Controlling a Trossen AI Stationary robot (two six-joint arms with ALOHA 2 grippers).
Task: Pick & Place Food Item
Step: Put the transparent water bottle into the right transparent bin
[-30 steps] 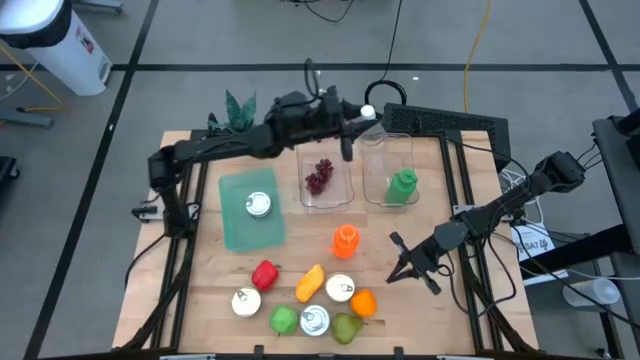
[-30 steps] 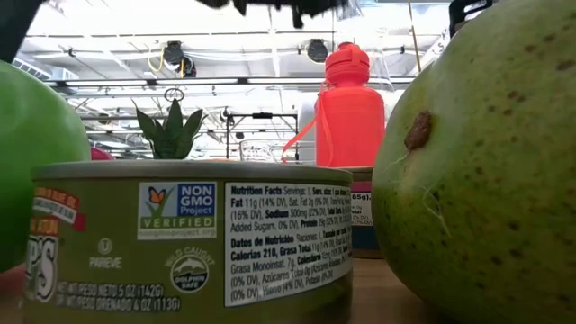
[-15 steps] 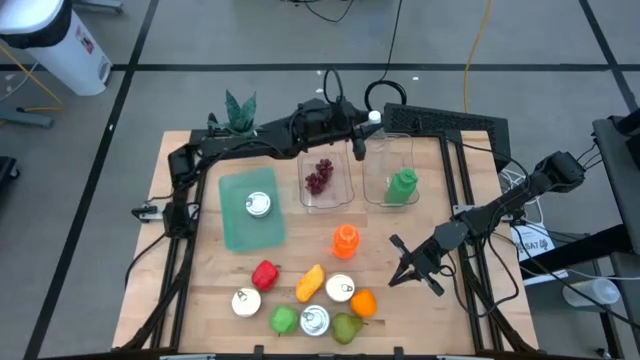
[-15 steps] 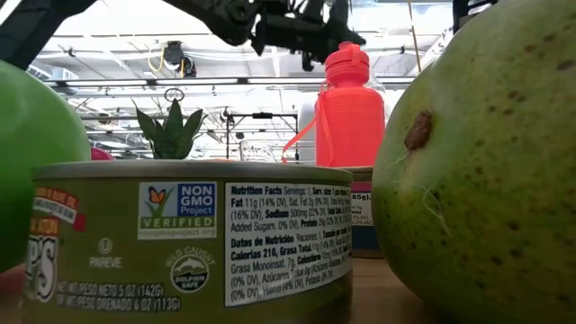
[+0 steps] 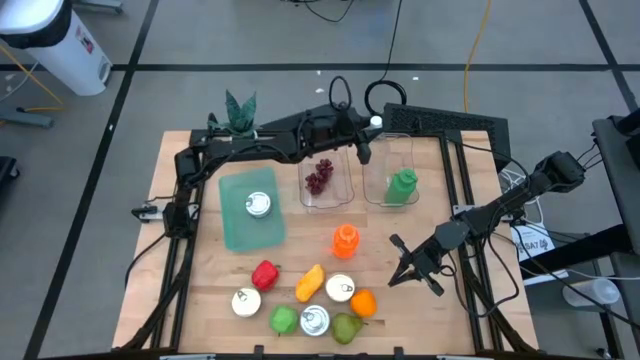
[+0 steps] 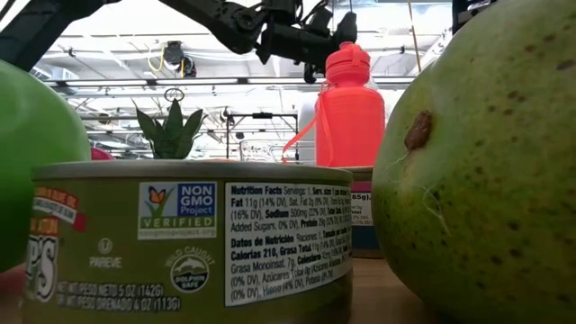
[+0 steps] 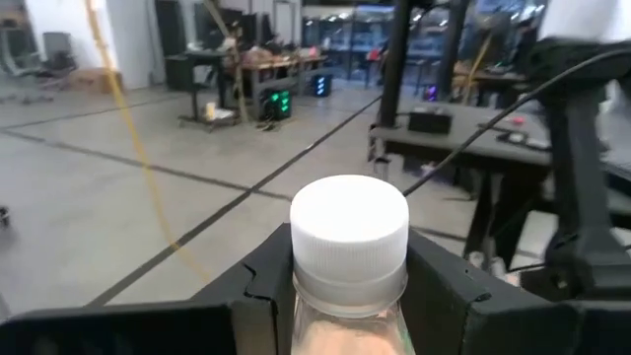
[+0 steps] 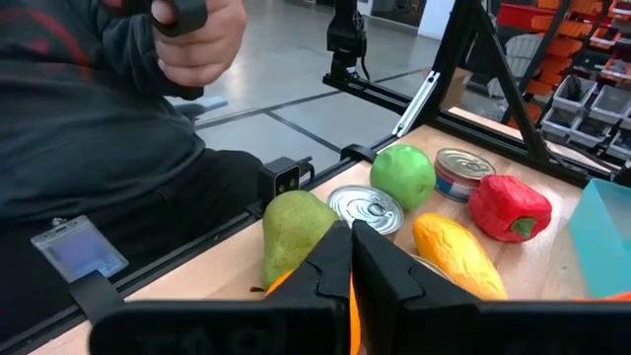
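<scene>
My left gripper [image 5: 364, 146] reaches over the table's far side, above the gap between two clear tubs, and is shut on a clear bottle with a white cap [image 5: 377, 122]. One tub [image 5: 326, 178] holds dark grapes, the other [image 5: 398, 186] a green item. The bottle's cap [image 7: 349, 229] shows in the lower middle of the left wrist view; its body is hidden below. My right gripper [image 5: 408, 268] hangs shut over the table's right side, right of the food cluster, touching nothing. That cluster includes a red pepper [image 5: 265, 273], a yellow fruit [image 5: 310, 282], an orange [image 5: 363, 302], a pear [image 5: 347, 327], a green apple [image 5: 284, 320] and cans. My left gripper pinches the bottle's neck [image 7: 347, 292] just under the white cap, one finger [image 7: 264, 296] on each side. The fingers come in roughly level and lie across the neck. The bottle stands upright in the hold; whether its base rests on anything is hidden.
A teal board [image 5: 236, 222] carries a can [image 5: 258, 205]. An orange bottle [image 5: 345, 240] stands mid-table. A potted plant [image 5: 238, 108] sits at the far left corner, a black keyboard [image 5: 455, 122] at the far right. A person [image 8: 108, 148] sits beyond the near edge.
My left arm has swung toward the table's right and slightly nearer, lowering the capped bottle. In the low view it has come down beside the orange bottle's top.
</scene>
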